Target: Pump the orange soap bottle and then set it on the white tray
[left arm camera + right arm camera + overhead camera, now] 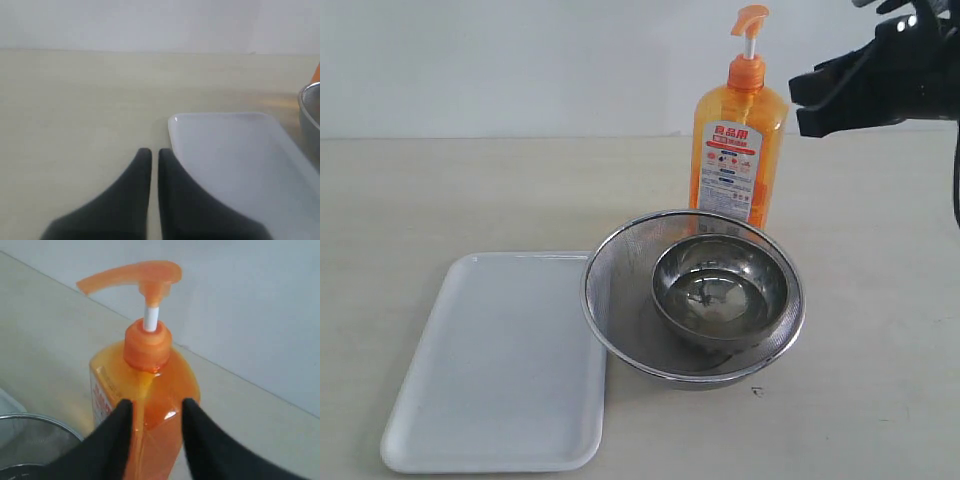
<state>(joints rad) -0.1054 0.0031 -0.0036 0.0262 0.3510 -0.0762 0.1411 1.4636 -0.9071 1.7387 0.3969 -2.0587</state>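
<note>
The orange soap bottle point(738, 150) stands upright at the back of the table, behind the strainer, its pump head point(750, 18) raised on the white stem. My right gripper point(798, 103) hovers just right of the bottle's shoulder. In the right wrist view its two black fingers stand apart, and the bottle point(150, 390) shows in the gap just beyond the right gripper point(154, 407); no contact is visible. The white tray point(500, 370) lies flat at the front left with nothing on it. My left gripper point(151, 152) is shut and holds nothing, held well above the table.
A round steel mesh strainer point(610, 290) with a steel bowl point(720, 290) inside it sits between the tray and the bottle, touching the tray's right edge. Its rim point(310, 110) shows in the left wrist view. A white wall runs along the table's far edge.
</note>
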